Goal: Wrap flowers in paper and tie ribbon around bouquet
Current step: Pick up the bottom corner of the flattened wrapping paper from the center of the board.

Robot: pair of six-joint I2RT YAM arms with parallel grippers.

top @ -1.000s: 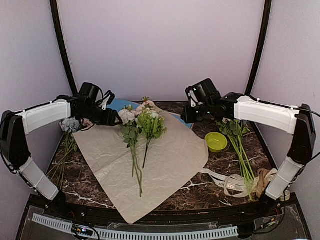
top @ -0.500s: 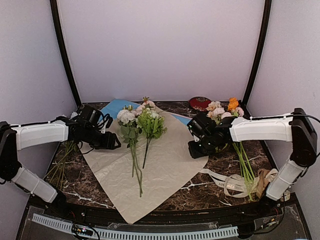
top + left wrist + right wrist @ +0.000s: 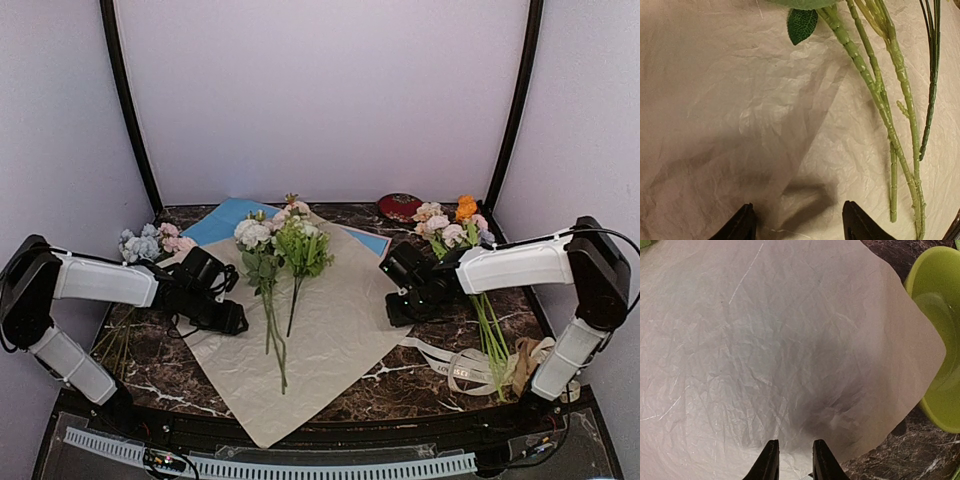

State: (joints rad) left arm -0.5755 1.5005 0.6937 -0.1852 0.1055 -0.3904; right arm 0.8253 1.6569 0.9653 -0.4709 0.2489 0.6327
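Note:
The flowers (image 3: 272, 243), pale pink and cream blooms with green leaves, lie on the middle of the tan paper (image 3: 330, 335), stems toward me. My left gripper (image 3: 232, 322) hovers low over the paper's left part, open wide; in its wrist view (image 3: 800, 226) the creased paper (image 3: 740, 100) fills the frame and the green stems (image 3: 880, 95) run to the right of the fingers. My right gripper (image 3: 395, 312) sits low at the paper's right corner; its fingers (image 3: 795, 464) stand a narrow gap apart over the paper (image 3: 765, 340), close to its edge. The cream ribbon (image 3: 450, 366) lies loose at the right front.
A bunch with blue blooms (image 3: 145, 243) lies at the far left, a bunch with an orange bloom (image 3: 452, 222) at the right. A light blue sheet (image 3: 225, 214) pokes out behind the paper. A green bowl (image 3: 940, 340) sits just off the paper's right corner; a red dish (image 3: 400, 206) stands at the back.
Both arms have swung down and toward me, from above the paper's far corners to low over its left and right sides. The flowers and paper have not moved.

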